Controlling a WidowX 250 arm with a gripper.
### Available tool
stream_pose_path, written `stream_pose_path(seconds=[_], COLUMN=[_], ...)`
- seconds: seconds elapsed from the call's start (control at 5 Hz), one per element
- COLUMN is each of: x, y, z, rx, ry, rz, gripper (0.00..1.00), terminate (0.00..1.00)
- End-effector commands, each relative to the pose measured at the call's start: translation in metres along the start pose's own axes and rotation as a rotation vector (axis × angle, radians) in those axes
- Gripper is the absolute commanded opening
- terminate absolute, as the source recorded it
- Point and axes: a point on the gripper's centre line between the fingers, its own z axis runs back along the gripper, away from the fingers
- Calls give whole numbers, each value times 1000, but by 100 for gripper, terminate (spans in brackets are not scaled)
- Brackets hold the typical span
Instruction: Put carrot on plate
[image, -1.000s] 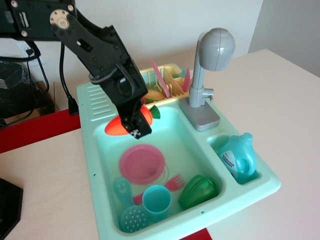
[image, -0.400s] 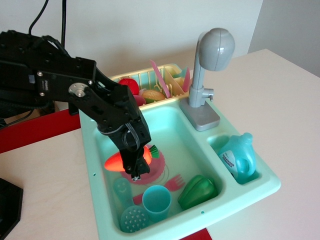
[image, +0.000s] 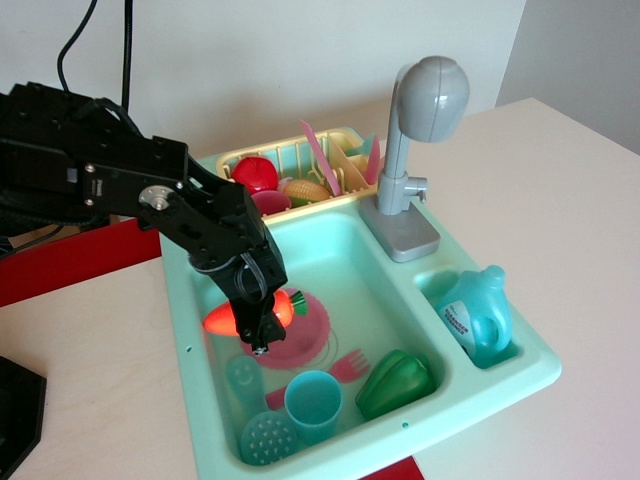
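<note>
The carrot (image: 222, 318) is orange with a green leafy stub (image: 300, 303). It lies crosswise between the fingers of my black gripper (image: 258, 322). The gripper is shut on it and holds it low inside the teal sink (image: 520, 378), over the left edge of the pink plate (image: 308, 335). The arm and gripper hide the plate's left part. I cannot tell whether the carrot touches the plate.
In the sink's front part are a teal cup (image: 313, 403), a green pepper (image: 395, 382), a pink fork (image: 345, 365) and a teal spoon (image: 243, 378) with a perforated head (image: 263, 438). A blue bottle (image: 478, 315) sits at the right, behind it a grey faucet (image: 425, 120). The back rack holds a red apple (image: 256, 172) and yellow corn (image: 305, 190).
The gripper has come down with the carrot from above the sink's back to low over the plate's left edge. In the last moment it shifted slightly left and up.
</note>
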Motion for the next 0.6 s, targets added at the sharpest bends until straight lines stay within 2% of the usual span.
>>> stream_pose_path(seconds=[0.0, 0.2, 0.4], x=[2, 5, 7], y=[15, 18, 16], z=[-1, -7, -9], rx=[21, 33, 34], ry=[-37, -87, -87], rz=[25, 32, 21], gripper=[0, 0, 0], terminate=[0, 0, 100])
